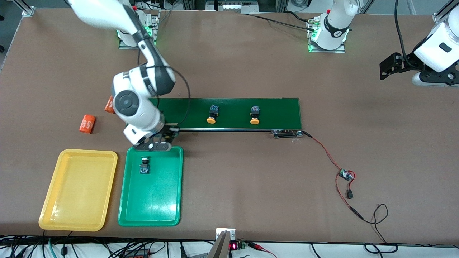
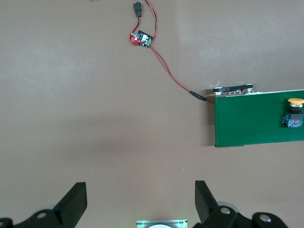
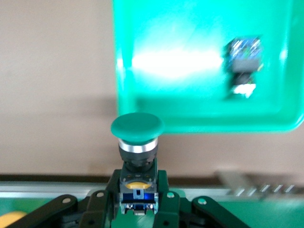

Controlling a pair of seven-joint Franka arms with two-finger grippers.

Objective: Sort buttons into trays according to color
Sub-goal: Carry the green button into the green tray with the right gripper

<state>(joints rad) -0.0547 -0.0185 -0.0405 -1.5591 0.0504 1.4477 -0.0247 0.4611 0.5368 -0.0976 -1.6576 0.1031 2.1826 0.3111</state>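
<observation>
A green-capped button [image 3: 137, 142] sits clamped in the right claw [image 3: 137, 197], gripped by its black-and-blue body, over the strip of bench [image 1: 229, 186] between the conveyor belt [image 1: 229, 113] and the green tray [image 1: 150, 200]. A second green-capped button [image 1: 144, 165] lies in that tray, close to its belt-side rim. Two yellow-capped buttons [image 1: 212, 114] [image 1: 254, 115] rest on the belt, well apart. The yellow tray [image 1: 79, 190] lies beside the green one, toward the right arm's end. The left claw [image 2: 137, 199] waits with fingers apart over bare bench at the left arm's end.
</observation>
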